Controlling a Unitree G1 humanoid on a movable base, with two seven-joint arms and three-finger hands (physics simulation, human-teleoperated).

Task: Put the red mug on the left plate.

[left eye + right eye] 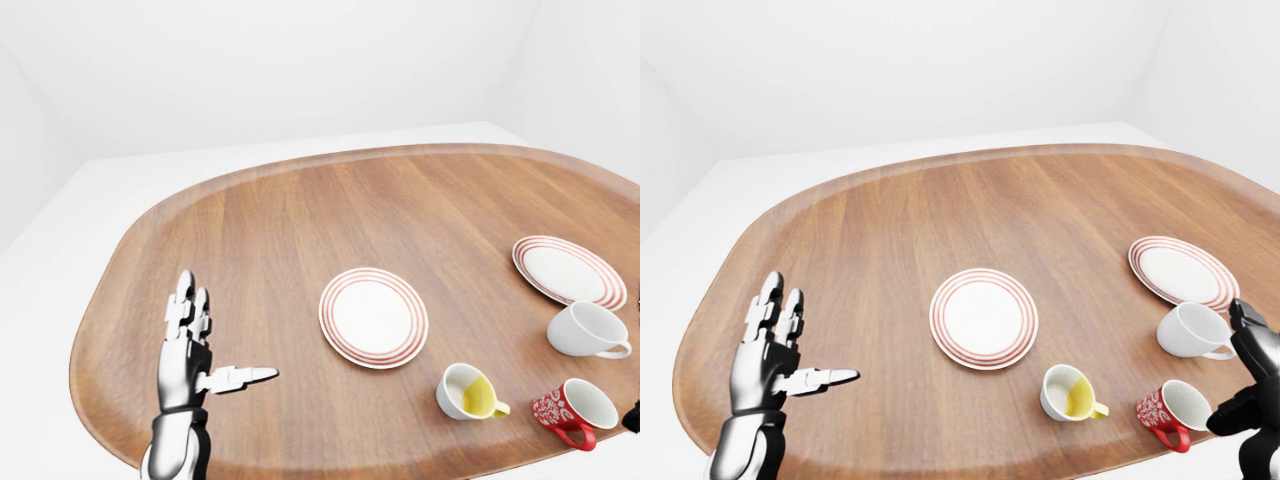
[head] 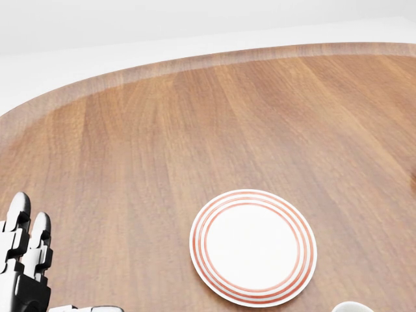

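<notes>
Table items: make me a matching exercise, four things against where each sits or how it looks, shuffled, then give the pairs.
Things:
1. red mug
2. white mug
3. left plate
4. left hand

Descriptions (right-eye view):
A. open, fingers spread, over the table's left part
B. lying on its side at the bottom right, beside the right hand
C. bare, near the table's middle
D. lying just below the right plate

Pairs: 1-B, 2-D, 3-C, 4-A
</notes>
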